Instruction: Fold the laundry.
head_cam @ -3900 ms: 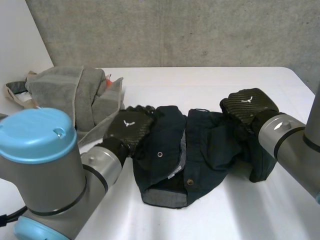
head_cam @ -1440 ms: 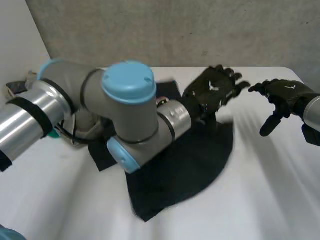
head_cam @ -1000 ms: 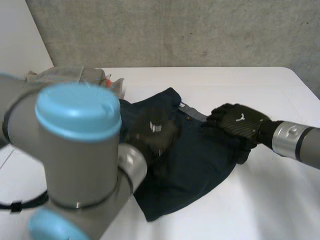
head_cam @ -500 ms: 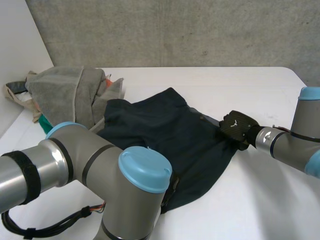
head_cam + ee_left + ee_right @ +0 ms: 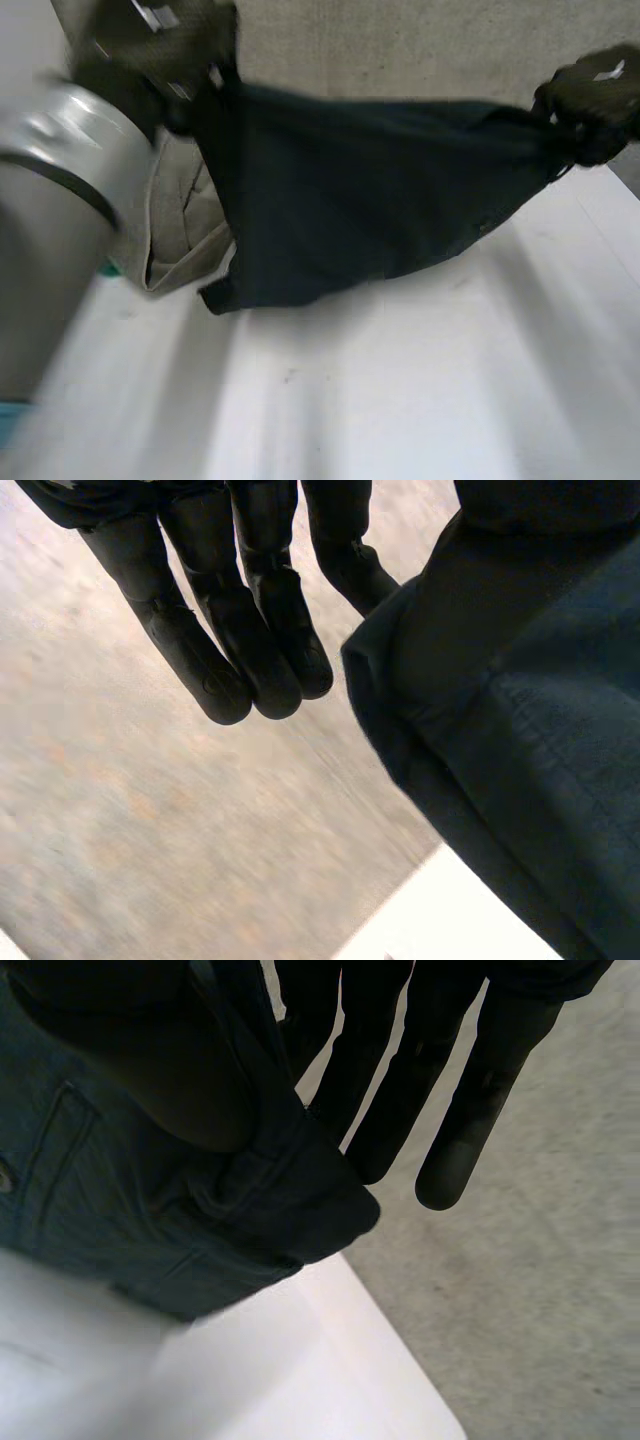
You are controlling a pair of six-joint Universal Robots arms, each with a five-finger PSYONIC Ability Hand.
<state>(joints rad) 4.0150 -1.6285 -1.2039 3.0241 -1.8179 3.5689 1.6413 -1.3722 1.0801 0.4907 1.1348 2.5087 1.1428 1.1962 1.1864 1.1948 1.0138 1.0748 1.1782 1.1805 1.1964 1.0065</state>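
— What lies nearest?

— The bare front of the white table (image 5: 400,400), with the grey left arm (image 5: 50,200) at its side. Beyond that, the dark denim shorts (image 5: 370,190) hang in the air, stretched between the two hands.

— How are they held?

— The left hand (image 5: 160,40) has one top corner and the right hand (image 5: 590,90) has the other. In each wrist view most fingers (image 5: 240,610) stand straight and close together, clear of the cloth. The thumb bears down on the denim edge and seems to pin it against the nearest finger (a pinch, not a fist).

— Which way do the shorts run?

— Their long axis goes side to side, from hand to hand, with the top edge nearly taut and the rest hanging below both hands. The lowest corner is under the left hand, down close to the table. I cannot tell whether it touches. The end under the right hand hangs higher, well clear of the table.

— So what does the next move turn on?

— On my reading, laying them flat means lowering both hands along that same line. The left end would land first.

— And behind?

— A pile of grey laundry (image 5: 175,220) sits just beyond that left end, near enough to catch it. Past that is the grey wall (image 5: 400,50).
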